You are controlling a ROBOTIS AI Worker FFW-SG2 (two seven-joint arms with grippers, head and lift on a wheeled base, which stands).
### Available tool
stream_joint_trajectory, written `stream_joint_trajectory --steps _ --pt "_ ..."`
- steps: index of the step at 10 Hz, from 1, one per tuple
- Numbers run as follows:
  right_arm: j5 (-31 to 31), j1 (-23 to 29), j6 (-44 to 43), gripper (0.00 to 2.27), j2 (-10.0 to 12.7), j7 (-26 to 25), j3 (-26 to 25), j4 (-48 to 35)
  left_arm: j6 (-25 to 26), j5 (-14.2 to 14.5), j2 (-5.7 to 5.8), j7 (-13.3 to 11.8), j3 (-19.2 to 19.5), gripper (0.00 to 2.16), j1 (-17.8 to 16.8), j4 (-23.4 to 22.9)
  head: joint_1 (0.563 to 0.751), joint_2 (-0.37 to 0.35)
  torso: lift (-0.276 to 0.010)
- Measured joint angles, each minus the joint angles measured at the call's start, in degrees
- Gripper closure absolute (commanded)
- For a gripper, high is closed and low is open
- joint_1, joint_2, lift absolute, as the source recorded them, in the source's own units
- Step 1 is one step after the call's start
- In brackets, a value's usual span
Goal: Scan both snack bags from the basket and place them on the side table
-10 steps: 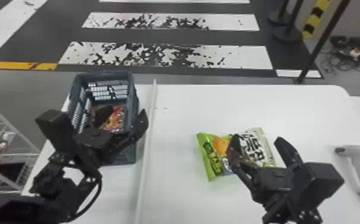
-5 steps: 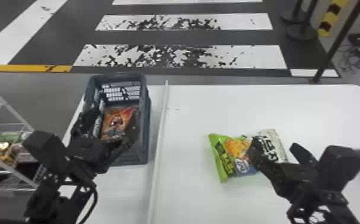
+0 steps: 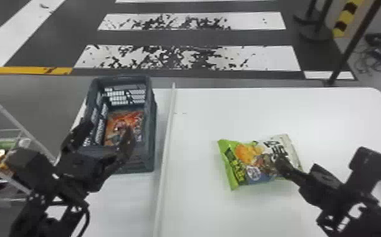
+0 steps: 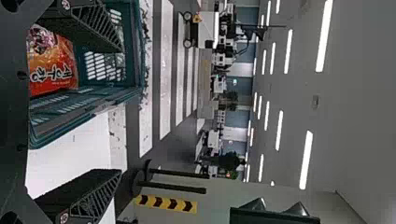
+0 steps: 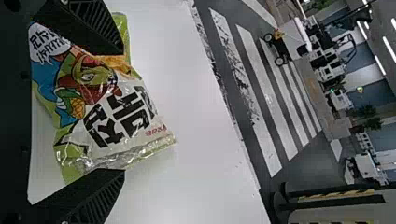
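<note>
My right tool (image 5: 122,110) has its fingers spread wide over the green-and-white corn snack bag (image 5: 116,112); I can't tell whether they touch it. The bag lies flat on the surface (image 3: 231,116), between one and two o'clock from where the robot stands. The left tool (image 3: 108,126) is also spread, at eleven o'clock, over the near part of the dark plastic basket (image 3: 150,135). Inside is the orange-red snack bag (image 3: 122,123).

So I'd call it partway: one bag is out, the other has yet to leave the basket. Nothing shows me whether the green one has been scanned, nor whether its spot counts as the side table. As I judge it, I need to grip it for scanning or placing, then do the orange-red one.

The surface is white and smooth with a rounded far corner near one o'clock. A pale ridge (image 3: 167,141) runs lengthwise just left of twelve, between basket and green bag.

Beyond, at twelve, worn white crossing stripes (image 3: 275,56) cover the dark floor. I see a wire rack (image 3: 10,119) at ten, a yellow-and-black striped post (image 3: 346,17) at one, loose cables (image 3: 377,63) between one and two, and ceiling lights (image 4: 306,160) overhead.
</note>
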Motion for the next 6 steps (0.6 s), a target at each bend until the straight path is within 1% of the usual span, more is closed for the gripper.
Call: stream_joint_trajectory --steps 2,3,5,6 --pt "-2.3 -2.7 5.6 0.00 1.7 1.8 -4.2 3.0 0.0 0.1 -0.02 0.0 0.0 0.08 0.3 0.3 0.695 0.041 -0.075" --pt "-2.8 -3.7 7.1 0.00 2.2 2.0 -5.8 4.2 0.0 0.1 -0.03 0.0 0.1 0.08 0.4 0.3 0.695 0.035 -0.075" --pt "-2.9 -5.0 8.2 0.00 2.9 2.1 -7.5 5.9 0.0 0.1 -0.05 -0.1 0.1 0.08 0.4 0.6 0.695 0.016 -0.075" --pt "-2.9 -5.8 9.2 0.00 3.2 3.0 -8.2 7.1 0.0 0.1 -0.14 -0.1 0.0 0.08 0.2 0.9 0.695 0.014 -0.075"
